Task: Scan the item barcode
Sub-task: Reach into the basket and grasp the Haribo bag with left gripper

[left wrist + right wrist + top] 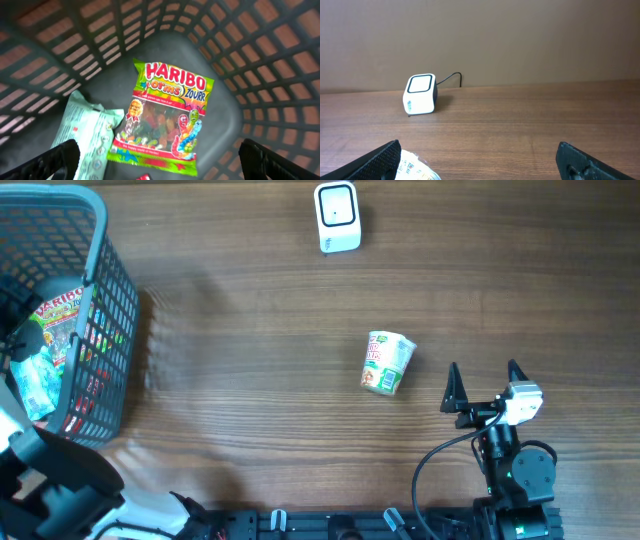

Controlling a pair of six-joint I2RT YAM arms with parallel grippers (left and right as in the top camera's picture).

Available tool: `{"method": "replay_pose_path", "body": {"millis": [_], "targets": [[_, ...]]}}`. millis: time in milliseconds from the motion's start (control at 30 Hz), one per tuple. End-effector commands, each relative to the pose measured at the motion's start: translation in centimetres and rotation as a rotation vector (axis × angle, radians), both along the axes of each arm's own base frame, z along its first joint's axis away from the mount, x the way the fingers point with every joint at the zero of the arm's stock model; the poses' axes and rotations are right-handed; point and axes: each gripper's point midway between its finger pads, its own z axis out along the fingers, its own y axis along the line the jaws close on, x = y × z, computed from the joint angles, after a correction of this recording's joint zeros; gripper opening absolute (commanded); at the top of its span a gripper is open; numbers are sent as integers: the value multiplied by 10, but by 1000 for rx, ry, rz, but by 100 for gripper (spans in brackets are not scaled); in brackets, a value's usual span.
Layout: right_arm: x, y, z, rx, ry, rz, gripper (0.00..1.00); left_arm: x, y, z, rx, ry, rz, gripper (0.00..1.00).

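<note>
**While cup [386,362] lies loose on table [250,330], nothing is gripped**

Where the basket [105,330] fills the left edge of the overhead frame, the left gripper [165,161] hangs above its floor, jaws spread wide and empty. Below it a Haribo bag [170,120] and a pale packet [85,135] lie flat, edge to edge. Right gripper [484,372], lower right, is likewise fully spread and holds nothing. Cup lies on its side right of centre, near the right gripper but apart from it. Scanner [337,217] stands at top centre, well apart from cup
</note>
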Motion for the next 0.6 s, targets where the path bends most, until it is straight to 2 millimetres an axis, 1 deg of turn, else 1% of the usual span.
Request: {"method": "replay_pose_path", "body": {"millis": [0, 133, 267, 333, 400, 500, 567], "targets": [[0, 1, 1, -3, -6, 8, 100, 13, 3, -29, -9, 34, -85, 100], [0, 1, 1, -3, -6, 8, 100, 25, 14, -71, -31, 72, -104, 100], [0, 1, 1, -3, -6, 8, 100, 34, 23, -106, -45, 92, -114, 100], [0, 1, 1, -3, -6, 8, 100, 41, 22, -123, -63, 91, -140, 100], [0, 1, 1, -3, -6, 8, 100, 43, 20, -140, -87, 105, -147, 100], [0, 1, 1, -3, -6, 8, 100, 39, 16, -167, -130, 145, -146, 100], [0, 1, 1, -3, -6, 8, 100, 36, 13, -181, -159, 166, -146, 100]]}}
